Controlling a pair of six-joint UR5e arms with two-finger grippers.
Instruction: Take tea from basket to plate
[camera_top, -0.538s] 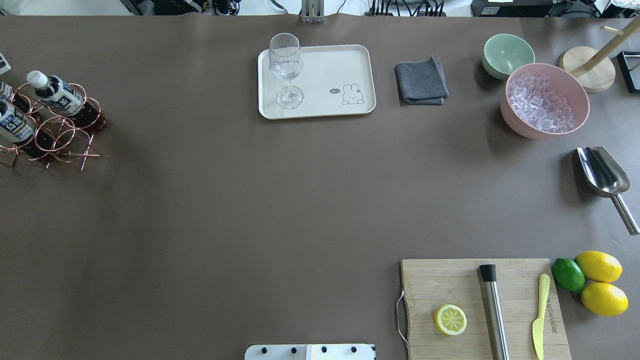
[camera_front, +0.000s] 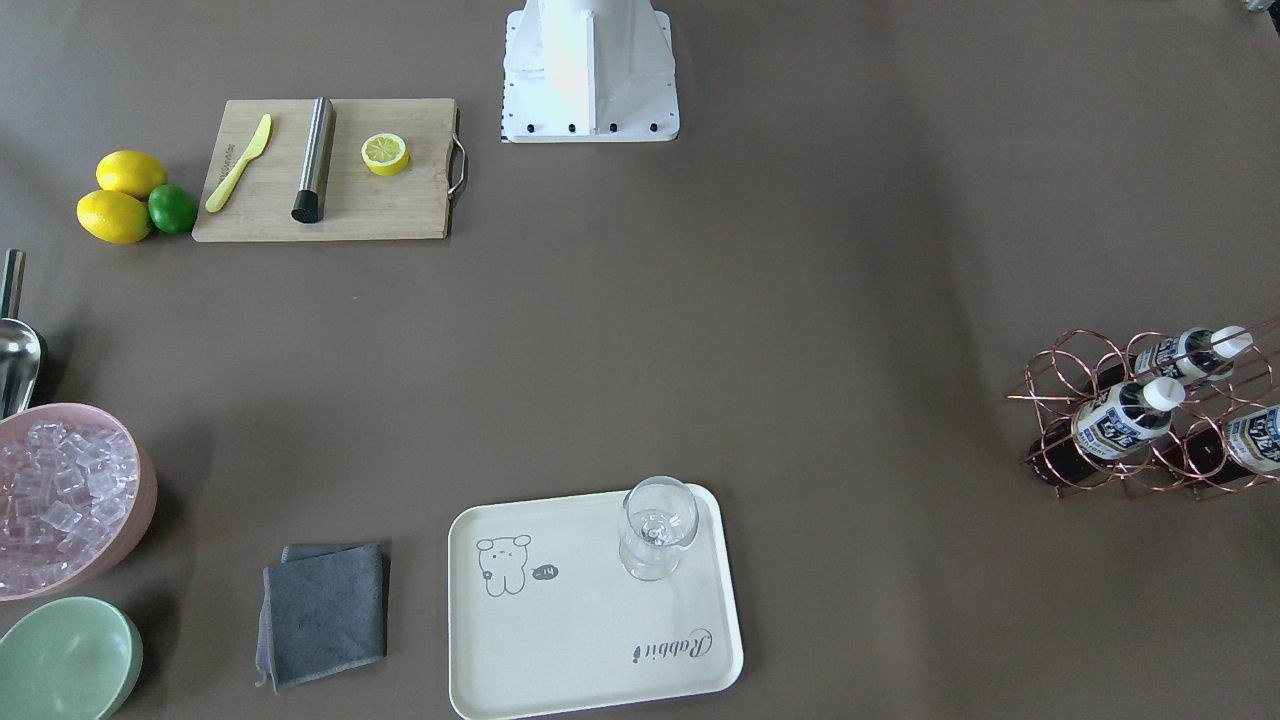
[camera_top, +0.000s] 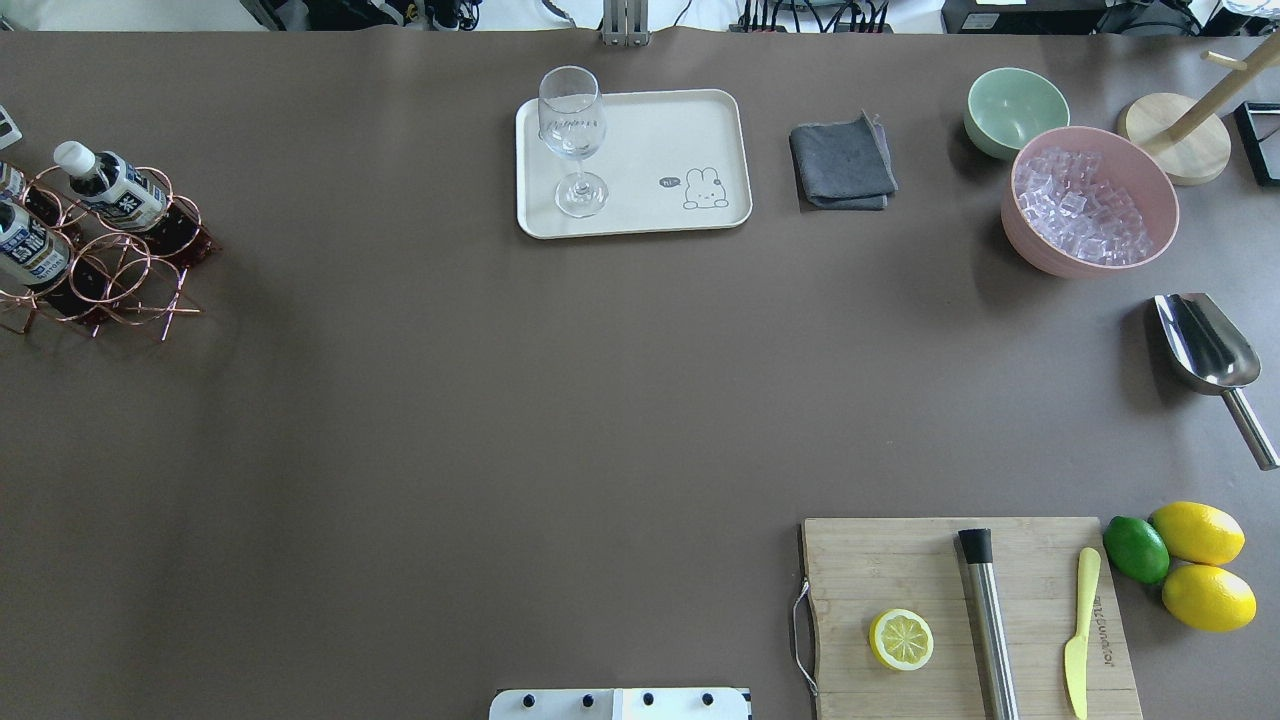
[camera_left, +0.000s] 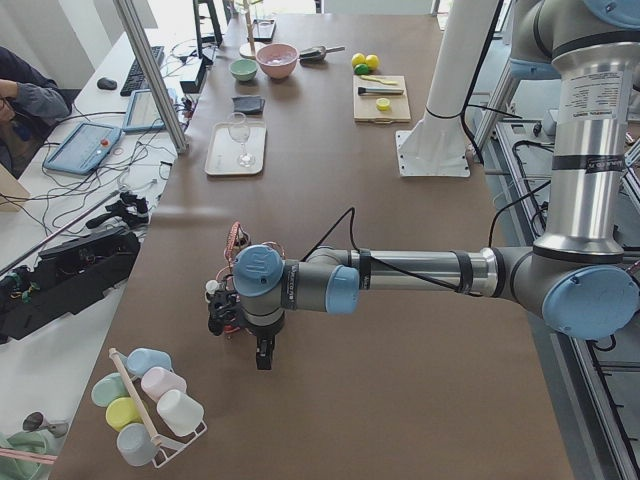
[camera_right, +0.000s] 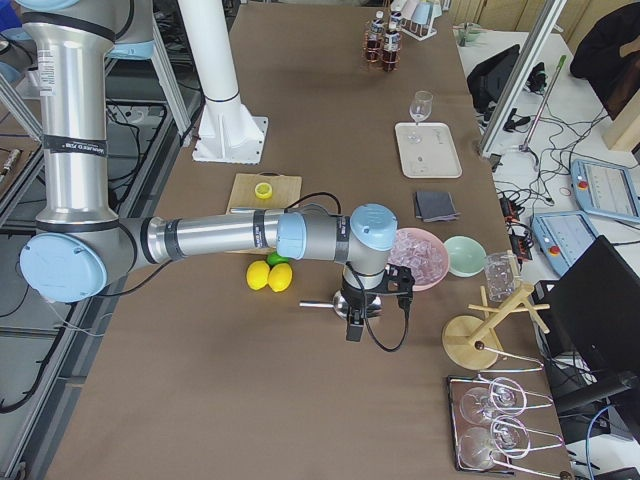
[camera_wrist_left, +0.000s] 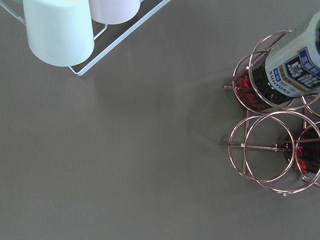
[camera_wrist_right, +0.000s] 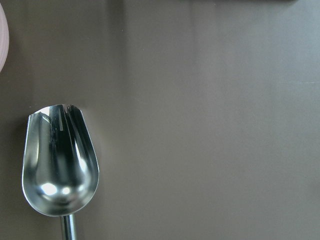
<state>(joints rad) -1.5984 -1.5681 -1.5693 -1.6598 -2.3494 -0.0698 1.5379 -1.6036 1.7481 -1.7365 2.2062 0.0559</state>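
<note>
3 tea bottles lie in basket; plate well apart from basket. Left gripper beside basket, opening cannot be told. Grasp nearest bottle's neck, pull along ring axis.

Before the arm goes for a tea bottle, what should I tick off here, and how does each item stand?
1. The tea sits in the basket: ok, three bottles lie in its rings.
2. Room on the plate: ok, only a wine glass stands at one end.
3. Aim of the left pincer at a bottle: not ok, it hangs off to the basket's side.
4. Opening of the left pincer: cannot tell.
5. The right pincer is out of the way: ok, it is over the scoop.
</note>
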